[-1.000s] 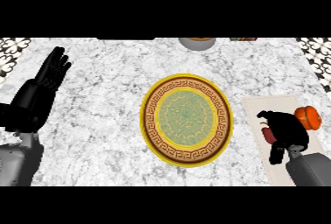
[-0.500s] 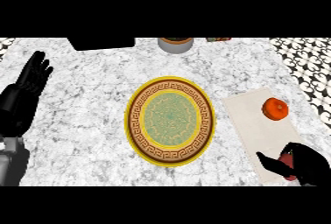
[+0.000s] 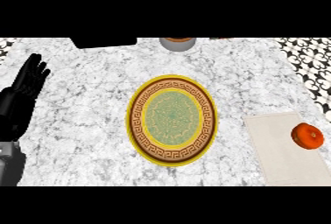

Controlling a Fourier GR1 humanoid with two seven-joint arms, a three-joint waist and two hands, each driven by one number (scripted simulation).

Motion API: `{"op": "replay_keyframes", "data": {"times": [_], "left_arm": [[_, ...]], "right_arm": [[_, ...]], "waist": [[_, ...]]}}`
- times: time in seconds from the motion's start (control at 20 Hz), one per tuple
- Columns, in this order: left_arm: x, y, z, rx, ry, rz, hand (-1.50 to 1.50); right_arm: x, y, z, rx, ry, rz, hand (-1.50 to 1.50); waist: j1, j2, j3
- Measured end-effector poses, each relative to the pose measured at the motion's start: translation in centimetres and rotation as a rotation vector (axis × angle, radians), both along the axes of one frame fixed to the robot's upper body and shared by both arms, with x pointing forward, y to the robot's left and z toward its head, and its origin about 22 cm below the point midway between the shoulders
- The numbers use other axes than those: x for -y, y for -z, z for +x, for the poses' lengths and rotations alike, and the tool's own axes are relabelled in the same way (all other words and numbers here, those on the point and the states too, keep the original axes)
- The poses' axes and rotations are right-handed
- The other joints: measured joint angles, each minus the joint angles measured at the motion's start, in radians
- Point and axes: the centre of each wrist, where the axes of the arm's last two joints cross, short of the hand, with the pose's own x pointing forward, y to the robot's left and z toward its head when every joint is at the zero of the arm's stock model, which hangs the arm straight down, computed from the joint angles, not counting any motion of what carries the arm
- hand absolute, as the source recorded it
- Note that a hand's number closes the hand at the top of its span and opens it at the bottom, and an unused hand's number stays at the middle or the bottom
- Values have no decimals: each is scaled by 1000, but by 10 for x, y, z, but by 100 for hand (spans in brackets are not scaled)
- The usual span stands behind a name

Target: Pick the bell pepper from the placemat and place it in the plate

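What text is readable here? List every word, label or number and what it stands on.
None: no text can be read anywhere.
The plate bears only a key-pattern border, no letters.
The placemat and pumpkin-like item are plain.

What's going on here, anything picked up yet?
Nothing is held yet. The orange pumpkin-like item sits on the placemat at the right, apart from the empty plate mid-counter. The left robot hand rests open at the left edge, fingers up; the right robot hand is out of view.
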Motion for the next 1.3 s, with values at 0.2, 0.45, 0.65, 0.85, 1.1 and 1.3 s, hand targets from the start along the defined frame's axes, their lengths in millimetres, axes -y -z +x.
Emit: {"op": "replay_keyframes", "data": {"times": [0.2, 0.45, 0.65, 0.85, 1.1, 1.3], "left_arm": [[3, -4, 2, 6, 27, -5, 0], [11, -2, 4, 12, 60, -3, 0], [18, -3, 6, 21, 82, -8, 0], [21, 1, 11, 22, 92, -10, 0], [31, 0, 18, 30, 115, -16, 0], [41, -5, 21, 38, 137, -17, 0]], "right_arm": [[-34, -42, -19, 161, -55, -7, 150], [-80, -92, -23, 396, -159, 42, 150], [-112, -120, -24, 510, -216, 79, 150], [-140, -137, -20, 540, -273, 121, 150], [-155, -142, -11, 567, -374, 97, 150], [-156, -143, 6, 595, -413, 115, 150]], "waist": [[27, 6, 2], [59, 12, 3], [81, 17, 5], [98, 23, 5], [115, 30, 6], [134, 37, 7]]}}
